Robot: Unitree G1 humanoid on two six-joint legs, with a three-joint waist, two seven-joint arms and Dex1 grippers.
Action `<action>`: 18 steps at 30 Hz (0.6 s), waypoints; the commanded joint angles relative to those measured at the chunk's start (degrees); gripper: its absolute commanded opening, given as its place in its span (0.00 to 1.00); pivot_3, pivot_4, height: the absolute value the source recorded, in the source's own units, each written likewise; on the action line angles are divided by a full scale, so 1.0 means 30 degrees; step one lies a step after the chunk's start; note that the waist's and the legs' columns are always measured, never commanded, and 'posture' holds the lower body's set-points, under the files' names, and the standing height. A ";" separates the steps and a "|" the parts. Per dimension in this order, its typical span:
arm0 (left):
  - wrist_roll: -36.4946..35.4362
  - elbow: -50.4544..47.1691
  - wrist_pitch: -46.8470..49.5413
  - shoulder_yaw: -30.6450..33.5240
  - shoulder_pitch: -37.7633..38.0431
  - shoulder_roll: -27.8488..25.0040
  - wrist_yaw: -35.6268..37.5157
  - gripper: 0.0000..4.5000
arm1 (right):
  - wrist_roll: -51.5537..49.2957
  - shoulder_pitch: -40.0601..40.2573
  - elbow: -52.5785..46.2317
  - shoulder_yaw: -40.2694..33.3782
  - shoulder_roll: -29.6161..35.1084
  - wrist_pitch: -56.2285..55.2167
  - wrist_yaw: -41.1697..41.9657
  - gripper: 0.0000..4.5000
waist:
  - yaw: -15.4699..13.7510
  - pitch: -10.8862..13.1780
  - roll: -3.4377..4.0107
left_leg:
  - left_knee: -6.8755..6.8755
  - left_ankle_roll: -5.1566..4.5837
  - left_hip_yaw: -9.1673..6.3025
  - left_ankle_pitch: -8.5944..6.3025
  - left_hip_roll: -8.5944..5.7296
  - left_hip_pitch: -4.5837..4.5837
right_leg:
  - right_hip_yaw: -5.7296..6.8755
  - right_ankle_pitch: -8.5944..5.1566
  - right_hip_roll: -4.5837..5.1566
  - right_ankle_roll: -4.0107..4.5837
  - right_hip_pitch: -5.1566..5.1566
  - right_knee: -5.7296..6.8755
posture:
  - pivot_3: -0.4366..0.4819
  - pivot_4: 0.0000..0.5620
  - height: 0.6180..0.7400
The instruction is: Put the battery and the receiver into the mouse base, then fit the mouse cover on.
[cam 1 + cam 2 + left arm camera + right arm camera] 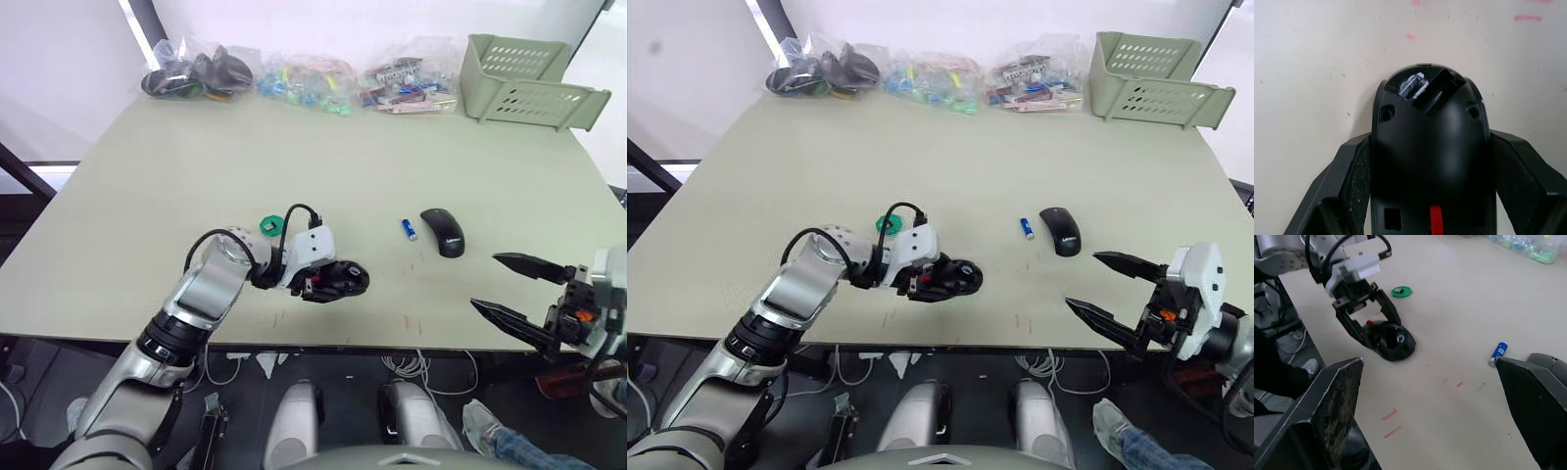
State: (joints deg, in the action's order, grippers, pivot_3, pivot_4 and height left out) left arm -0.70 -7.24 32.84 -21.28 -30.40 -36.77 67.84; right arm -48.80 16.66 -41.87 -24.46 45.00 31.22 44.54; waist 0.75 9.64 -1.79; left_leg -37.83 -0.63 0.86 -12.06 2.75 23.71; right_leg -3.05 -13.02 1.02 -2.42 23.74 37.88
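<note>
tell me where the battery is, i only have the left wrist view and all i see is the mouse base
Observer: The battery lies on the table, just left of the mouse cover.
Operator: is the right tool holding anything
Observer: No, the right tool is open, above the table's near right part.
Operator: anything near the mouse base
Observer: A green disc sits beyond the left tool, which grips the mouse base.
</note>
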 commanded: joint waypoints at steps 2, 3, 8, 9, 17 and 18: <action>-0.0023 0.0044 -0.0197 -0.0347 0.0099 -0.0060 -0.0128 0.71 | 0.1951 -0.1615 -0.0849 0.2449 -0.0461 0.0084 -0.2159 1.00 | 0.0001 0.0001 0.0002 | 0.0000 0.0000 0.0000 0.0000 0.0000 0.0001 | 0.0001 0.0000 0.0004 0.0000 0.0003 -0.0001 | 0.48 0.27 1.00; -0.0067 0.0028 -0.0154 -0.0338 0.0106 -0.0052 -0.0134 0.71 | 0.2165 -0.1790 -0.0887 0.2749 -0.0503 0.0113 -0.2348 1.00 | 0.0002 0.0001 0.0003 | 0.0000 0.0000 0.0001 0.0000 0.0000 0.0002 | 0.0001 0.0000 0.0007 0.0000 0.0004 -0.0003 | 0.48 0.27 1.00; -0.0156 -0.0337 0.0000 -0.0192 0.0546 -0.0323 -0.0363 0.71 | 0.3622 -0.5057 -0.0779 0.6174 -0.1605 0.4174 -0.7099 1.00 | 0.0076 -0.0005 0.0017 | 0.0026 0.0002 0.0024 -0.0001 0.0003 0.0007 | -0.0016 0.0000 0.0013 0.0004 0.0014 -0.0033 | 0.48 0.27 1.00; -0.0146 -0.0375 -0.0010 -0.0177 0.0610 -0.0375 -0.0424 0.71 | 0.3177 -0.6113 -0.0312 0.6714 -0.2295 0.5601 -0.8082 1.00 | 0.0106 -0.0007 0.0018 | 0.0026 0.0001 0.0036 -0.0001 0.0001 0.0009 | -0.0025 0.0001 0.0019 0.0003 0.0023 -0.0026 | 0.48 0.27 1.00; -0.0399 -0.0806 0.0392 -0.0038 0.0922 -0.0457 -0.0873 0.68 | 0.5439 -1.1653 0.2903 0.9014 -0.7956 1.0439 -1.4339 0.60 | 0.0021 -0.0006 0.0033 | 0.0105 -0.0001 0.0036 0.0001 0.0010 0.0031 | -0.0020 0.0002 0.0003 0.0017 0.0070 -0.0045 | 0.48 0.27 1.00; -0.0456 -0.0866 0.0501 -0.0012 0.0952 -0.0452 -0.0947 0.68 | 0.6026 -1.2012 0.3378 0.9259 -0.8405 1.0422 -1.4794 0.47 | 0.0024 -0.0007 0.0033 | 0.0132 -0.0002 0.0046 0.0001 -0.0006 0.0033 | -0.0034 0.0003 0.0006 0.0018 0.0083 -0.0049 | 0.48 0.27 1.00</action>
State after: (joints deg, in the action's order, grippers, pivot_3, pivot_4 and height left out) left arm -2.45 -9.72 33.33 -20.76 -28.37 -37.79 65.90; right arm -33.22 -17.95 -32.27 2.88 20.53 62.48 2.91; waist 0.82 9.62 -1.69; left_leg -37.42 -0.64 1.02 -12.06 2.73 23.81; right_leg -3.17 -13.02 1.04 -2.37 24.01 37.73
